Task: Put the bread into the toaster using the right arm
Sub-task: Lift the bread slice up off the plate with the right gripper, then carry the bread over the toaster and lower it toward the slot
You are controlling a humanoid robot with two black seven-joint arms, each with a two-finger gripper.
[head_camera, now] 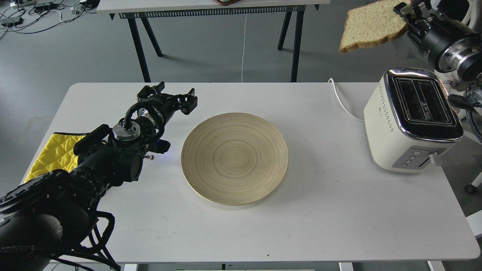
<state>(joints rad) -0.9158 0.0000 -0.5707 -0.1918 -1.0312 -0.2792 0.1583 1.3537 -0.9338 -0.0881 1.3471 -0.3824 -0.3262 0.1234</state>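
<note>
The bread [371, 26], a pale tan slice with a brown crust, hangs in the air at the top right, above and behind the toaster. My right gripper [404, 17] is shut on its right edge and holds it tilted. The cream-white toaster [410, 120] with a chrome top and two dark slots stands at the table's right edge, its white cord [340, 101] running back. Both slots look empty. My left gripper [169, 96] is open and empty, hovering over the table left of the wooden plate.
A round wooden plate [234, 158] lies empty at the table's centre. A yellow quilted cloth [52, 154] lies at the left edge under my left arm. Another table's legs [139, 49] stand behind.
</note>
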